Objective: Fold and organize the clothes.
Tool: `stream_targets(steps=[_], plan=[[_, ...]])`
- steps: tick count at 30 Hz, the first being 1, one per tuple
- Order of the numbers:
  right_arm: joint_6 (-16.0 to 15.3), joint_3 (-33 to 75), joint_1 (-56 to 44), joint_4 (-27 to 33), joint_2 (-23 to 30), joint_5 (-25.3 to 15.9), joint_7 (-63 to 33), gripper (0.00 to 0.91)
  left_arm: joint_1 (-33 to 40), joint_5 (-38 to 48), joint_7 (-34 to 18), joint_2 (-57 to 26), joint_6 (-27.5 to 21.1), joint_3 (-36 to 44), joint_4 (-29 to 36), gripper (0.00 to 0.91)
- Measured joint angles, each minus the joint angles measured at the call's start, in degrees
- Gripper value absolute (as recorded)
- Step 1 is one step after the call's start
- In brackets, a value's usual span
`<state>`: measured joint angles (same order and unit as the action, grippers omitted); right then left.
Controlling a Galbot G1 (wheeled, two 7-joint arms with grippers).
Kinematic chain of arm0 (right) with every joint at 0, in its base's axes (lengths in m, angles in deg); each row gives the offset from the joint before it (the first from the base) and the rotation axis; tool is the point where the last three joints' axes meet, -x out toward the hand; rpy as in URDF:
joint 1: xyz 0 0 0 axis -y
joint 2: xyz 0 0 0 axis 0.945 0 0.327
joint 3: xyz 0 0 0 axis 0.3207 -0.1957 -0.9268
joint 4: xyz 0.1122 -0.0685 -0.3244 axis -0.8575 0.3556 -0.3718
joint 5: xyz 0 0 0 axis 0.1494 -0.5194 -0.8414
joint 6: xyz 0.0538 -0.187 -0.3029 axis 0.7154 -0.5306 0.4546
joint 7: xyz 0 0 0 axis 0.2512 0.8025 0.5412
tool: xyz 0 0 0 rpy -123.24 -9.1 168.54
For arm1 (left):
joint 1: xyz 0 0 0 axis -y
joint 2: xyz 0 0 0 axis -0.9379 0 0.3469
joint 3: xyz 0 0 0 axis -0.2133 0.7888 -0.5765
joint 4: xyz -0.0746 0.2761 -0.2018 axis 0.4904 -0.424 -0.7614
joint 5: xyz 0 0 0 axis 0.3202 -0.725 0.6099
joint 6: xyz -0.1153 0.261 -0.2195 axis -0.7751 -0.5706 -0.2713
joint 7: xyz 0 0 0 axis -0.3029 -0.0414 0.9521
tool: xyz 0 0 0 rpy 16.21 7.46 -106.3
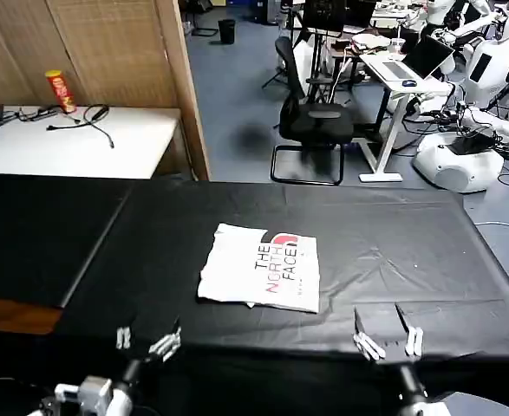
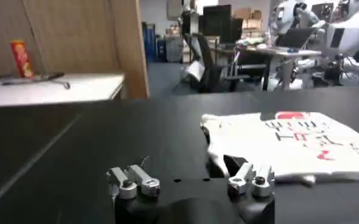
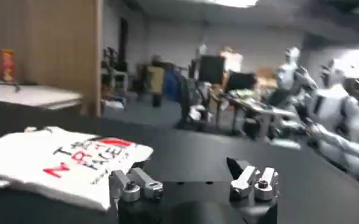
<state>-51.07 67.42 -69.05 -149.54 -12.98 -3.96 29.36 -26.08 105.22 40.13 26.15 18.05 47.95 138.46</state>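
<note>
Neatly folded T-shirt (image 1: 260, 269) between both open claws

bare black cloth (image 1: 393, 251) around T-shirt (image 1: 260, 268) (unobstructed)

**What the views cut off or hide**

The T-shirt (image 2: 289, 143) runs off the left wrist view's edge. Its small print below the "THE NORTH FACE" lettering is unreadable. Folded layers beneath its printed face are hidden.

Even overhead room light, soft sheen on the black table cloth (image 1: 393, 251), faint shadow under the T-shirt (image 1: 261, 269), right wrist view's background blurred, ceiling lamp (image 3: 240, 3) glaring bright.
</note>
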Motion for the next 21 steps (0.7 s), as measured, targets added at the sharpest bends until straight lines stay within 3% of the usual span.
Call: stream_targets(steps=[8, 21], plan=[[-6.6, -2.1, -9.3, -5.6, 0.1, 3.3, -3.5, 0.878, -4.9, 0.5, -1.4, 0.3, -1.4, -0.5, 2.0, 0.878], [-8.4, -3.0, -12.1, -7.4, 0.1, 4.4, -3.5, 0.878, -5.4, 2.1, -0.9, 0.4, -2.9, -2.6, 3.4, 0.878]])
